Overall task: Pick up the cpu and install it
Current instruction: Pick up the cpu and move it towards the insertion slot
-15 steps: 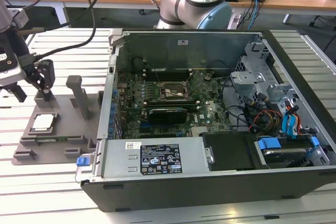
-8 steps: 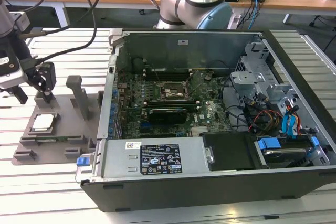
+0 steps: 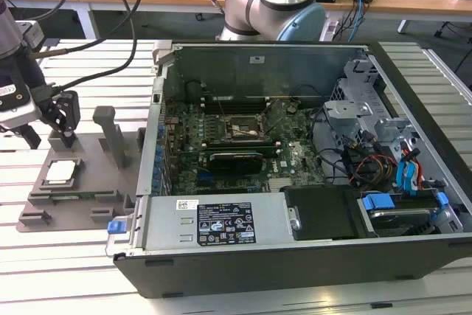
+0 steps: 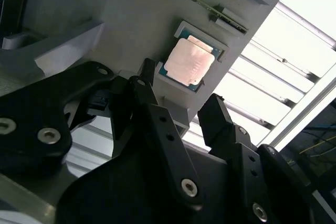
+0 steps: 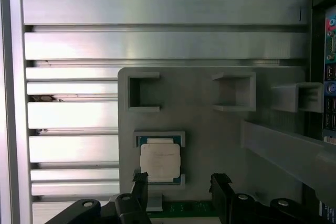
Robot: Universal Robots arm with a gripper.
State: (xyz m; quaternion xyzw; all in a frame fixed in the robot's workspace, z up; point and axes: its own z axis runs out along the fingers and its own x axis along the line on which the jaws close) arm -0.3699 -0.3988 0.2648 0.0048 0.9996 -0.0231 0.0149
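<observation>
Your pincer [image 3: 50, 132] hangs spread and empty just above the cpu [image 3: 61, 172], which lies flat, metal top up, in its recess on the grey tray [image 3: 103, 178] on the bench [image 3: 66, 271], so the jaws can straddle its edges

Bright even light, glare on slats [image 4: 294, 45]
</observation>
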